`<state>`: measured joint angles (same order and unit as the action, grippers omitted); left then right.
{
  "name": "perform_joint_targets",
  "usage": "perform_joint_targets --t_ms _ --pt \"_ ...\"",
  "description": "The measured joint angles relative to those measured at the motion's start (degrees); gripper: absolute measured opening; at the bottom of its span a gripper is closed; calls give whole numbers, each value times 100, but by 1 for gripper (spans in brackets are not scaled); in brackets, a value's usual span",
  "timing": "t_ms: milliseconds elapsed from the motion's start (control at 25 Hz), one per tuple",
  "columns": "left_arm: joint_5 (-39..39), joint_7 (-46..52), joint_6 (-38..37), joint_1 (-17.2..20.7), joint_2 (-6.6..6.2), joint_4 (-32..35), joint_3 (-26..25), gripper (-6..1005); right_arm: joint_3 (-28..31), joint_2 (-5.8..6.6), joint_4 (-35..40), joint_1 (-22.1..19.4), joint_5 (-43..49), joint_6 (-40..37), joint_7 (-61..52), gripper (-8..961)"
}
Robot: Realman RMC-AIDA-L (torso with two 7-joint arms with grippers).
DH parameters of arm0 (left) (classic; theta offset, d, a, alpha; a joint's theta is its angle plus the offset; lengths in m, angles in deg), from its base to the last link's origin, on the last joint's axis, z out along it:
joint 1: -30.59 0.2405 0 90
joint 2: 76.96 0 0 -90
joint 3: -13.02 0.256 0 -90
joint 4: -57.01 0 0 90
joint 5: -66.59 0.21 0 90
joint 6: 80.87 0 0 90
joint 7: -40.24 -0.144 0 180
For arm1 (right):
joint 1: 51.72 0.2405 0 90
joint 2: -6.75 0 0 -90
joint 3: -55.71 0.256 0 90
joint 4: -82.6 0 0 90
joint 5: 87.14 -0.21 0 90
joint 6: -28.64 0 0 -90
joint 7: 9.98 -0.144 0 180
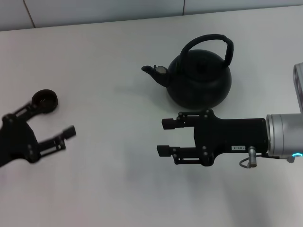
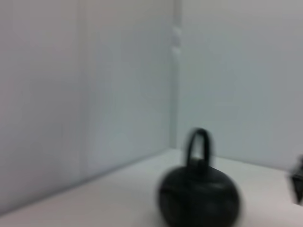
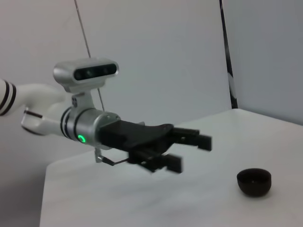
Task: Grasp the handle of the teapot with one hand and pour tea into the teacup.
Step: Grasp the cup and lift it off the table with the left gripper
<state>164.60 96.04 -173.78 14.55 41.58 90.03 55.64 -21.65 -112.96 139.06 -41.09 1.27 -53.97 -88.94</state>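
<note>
The black teapot [image 1: 200,80] stands right of the middle of the white table, its spout [image 1: 152,71] pointing left and its arched handle [image 1: 213,42] upright over the lid. The left wrist view shows the teapot [image 2: 199,198] blurred, with its handle [image 2: 199,142] above it. The small black teacup [image 1: 45,99] sits at the far left. My right gripper [image 1: 165,137] is open and empty, just in front of the teapot, fingers pointing left. My left gripper [image 1: 51,120] is open, its fingertips well above the teacup's height. The right wrist view shows that left gripper [image 3: 189,152] and the teacup [image 3: 254,181] apart.
A white table [image 1: 104,179] carries everything, and a light wall [image 1: 94,9] runs along its far edge. A dark bit of the right gripper [image 2: 298,182] shows at the edge of the left wrist view.
</note>
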Motion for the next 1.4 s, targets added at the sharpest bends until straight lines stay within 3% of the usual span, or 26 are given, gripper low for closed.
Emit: perform_joint_targets --t_ms 360,440,640,1000,1400 --pt "-586 -744 638 -142 0 -628 -121 869 1 2 -13 71 -65 -1 6 640" --pt "-1001 -1432 1142 -292 2 -1188 -127 868 2 4 -13 80 -85 -1 7 640" --pt "-1546 -2023 1501 -425 2 -1659 -130 868 11 4 -13 98 -96 3 10 640" --pt "-2078 -2489 2180 -574 18 -2031 -140 866 8 1 -20 131 -105 84 13 641" --pt "-2062 -2785 2603 -582 5 -2090 -70 865 10 0 -22 164 -105 88 13 641"
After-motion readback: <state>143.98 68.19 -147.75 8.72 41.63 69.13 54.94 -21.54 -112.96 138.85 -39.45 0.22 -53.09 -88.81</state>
